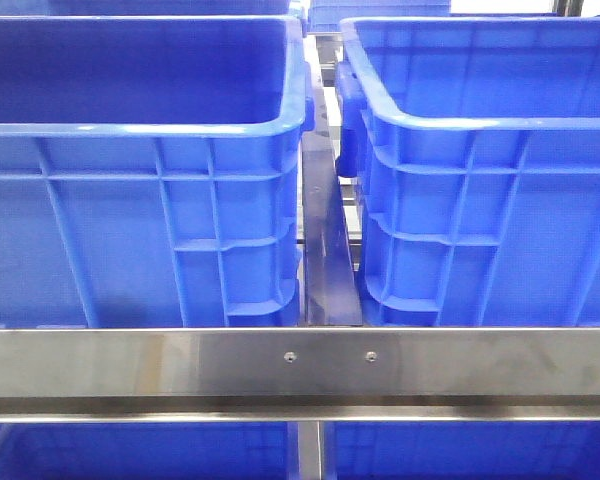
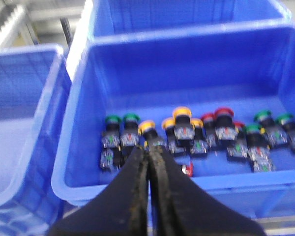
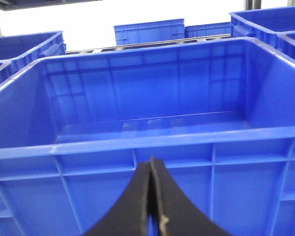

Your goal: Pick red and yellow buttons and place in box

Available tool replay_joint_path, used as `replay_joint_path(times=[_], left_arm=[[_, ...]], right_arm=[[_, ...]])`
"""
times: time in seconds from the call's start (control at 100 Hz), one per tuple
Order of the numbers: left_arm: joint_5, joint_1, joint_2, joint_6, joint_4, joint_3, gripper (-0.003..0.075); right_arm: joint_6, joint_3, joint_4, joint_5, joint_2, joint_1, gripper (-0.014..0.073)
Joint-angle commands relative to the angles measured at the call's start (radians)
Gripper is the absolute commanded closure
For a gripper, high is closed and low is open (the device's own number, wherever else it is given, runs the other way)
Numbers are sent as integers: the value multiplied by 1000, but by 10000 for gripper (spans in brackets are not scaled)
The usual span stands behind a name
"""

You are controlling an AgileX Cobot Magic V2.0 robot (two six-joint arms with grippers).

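Both our grippers, left (image 2: 148, 152) and right (image 3: 152, 167), are clenched on nothing. Just beyond the left tips, buttons (image 2: 187, 130) lie packed in a crate (image 2: 78, 142); the empty box (image 3: 137, 142) sits just ahead of the right. Risk: closing on a green one, or snagging two, since they touch. We count roughly four yellow (image 2: 182, 114), three red (image 2: 223, 114), five green (image 2: 131, 118).

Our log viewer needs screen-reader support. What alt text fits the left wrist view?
A blue crate holds a row of push buttons with green, yellow and red caps. The shut left gripper hangs above its near rim, and more blue crates stand beside and behind.
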Motion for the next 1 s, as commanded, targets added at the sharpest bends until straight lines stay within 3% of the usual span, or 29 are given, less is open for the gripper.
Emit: replay_joint_path(times=[0.0,0.63,0.73,0.9,0.99], left_arm=[[28,1,99,0,-5,-103,739],[60,1,381,2,-8,-168,718],[60,1,388,2,-8,-168,613],[49,1,388,2,-8,-168,283],[39,1,388,-6,-17,-168,199]], right_arm=[[-2,-19,-5,-83,-24,1,662],[-2,-19,-5,-83,-24,1,662],[-2,-19,-5,-83,-24,1,662],[-2,-19,-5,-83,-24,1,662],[-2,-19,-5,-83,-24,1,662]])
